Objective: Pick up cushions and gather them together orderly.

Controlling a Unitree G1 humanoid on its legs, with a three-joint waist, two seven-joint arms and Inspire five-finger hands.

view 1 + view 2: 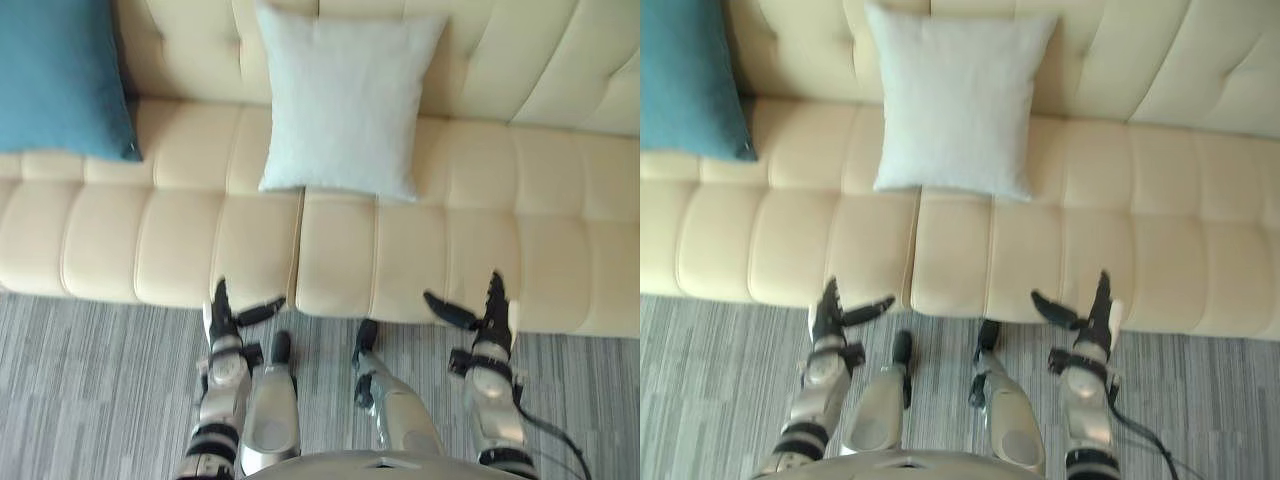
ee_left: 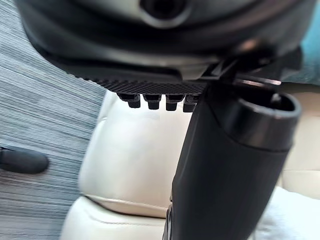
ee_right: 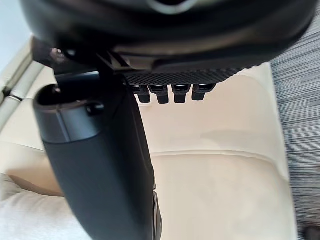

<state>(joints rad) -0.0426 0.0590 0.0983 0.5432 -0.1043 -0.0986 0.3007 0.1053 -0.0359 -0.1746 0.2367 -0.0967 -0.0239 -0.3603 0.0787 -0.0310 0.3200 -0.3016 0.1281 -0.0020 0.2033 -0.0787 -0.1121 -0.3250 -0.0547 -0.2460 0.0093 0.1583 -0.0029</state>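
Cream sofa, leather-like, spans the full width. The seat is stitched into rounded, padded panels. A deep seam splits the seat into two sections near the middle. The backrest is quilted in slanting panels. Grey carpet with fine stripes runs along the sofa's front edge.

The teal cushion runs off the top and left edges, so its full outline cannot be told. The sofa is cut off at both sides. In the right wrist view the white cushion is a mere corner at the edge; the picture's left and bottom edges cut off most of the rest.
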